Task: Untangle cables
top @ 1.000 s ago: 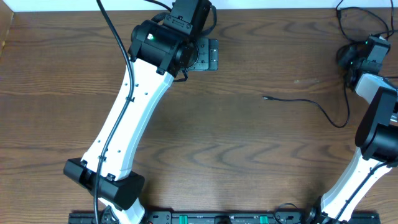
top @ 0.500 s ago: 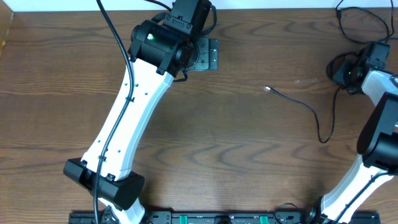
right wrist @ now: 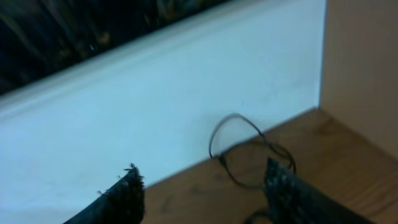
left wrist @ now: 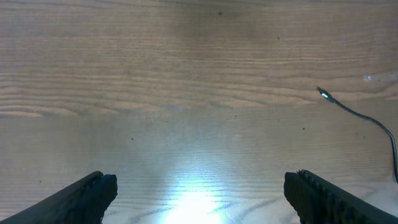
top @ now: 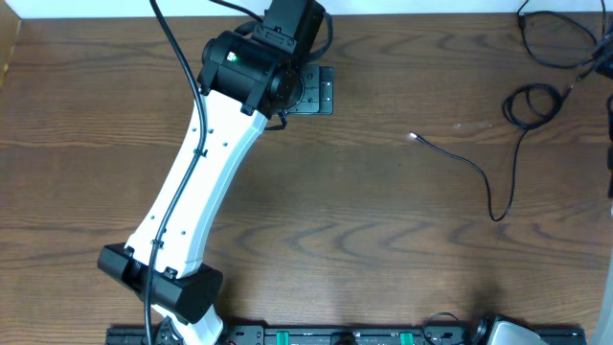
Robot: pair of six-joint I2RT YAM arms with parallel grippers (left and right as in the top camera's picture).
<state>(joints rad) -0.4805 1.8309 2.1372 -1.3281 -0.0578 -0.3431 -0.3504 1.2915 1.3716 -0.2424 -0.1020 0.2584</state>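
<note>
**A:** What takes up most of the room over there?

**B:** The wooden table [top: 364,249], brown and grained, with a white wall along its far edge. The left arm [top: 196,187] lies across it, white with black joints. It runs from the near edge up to the far side, left of the middle.

**A:** And the right arm?

**B:** From above I can hardly see it. It is off past the right border.

**A:** Where is the cable?

**B:** The black cable [top: 450,150] lies on the right half of the table, well away from the left arm. It runs from its free end out to the right, dips toward me, then climbs into a loop near the far right corner. More loops sit against the wall there.

**A:** Is the left gripper [left wrist: 202,196] holding any of it?

**B:** No. Its two dark fingers [left wrist: 87,196] are spread wide over bare, brightly lit wood with nothing between them. The cable [left wrist: 357,113] is up and to the right of them, not touching.

**A:** And the right gripper [right wrist: 202,193]?

**B:** Also spread and empty. It faces the white wall, and a thin loop of cable [right wrist: 234,116] lies at the wall's foot beyond the fingers [right wrist: 283,186].

**A:** What is the smallest thing you can make out?

**B:** The cable's tip [top: 413,138], a tiny pale glint on the wood. It also shows in the left wrist view [left wrist: 323,93].
</note>
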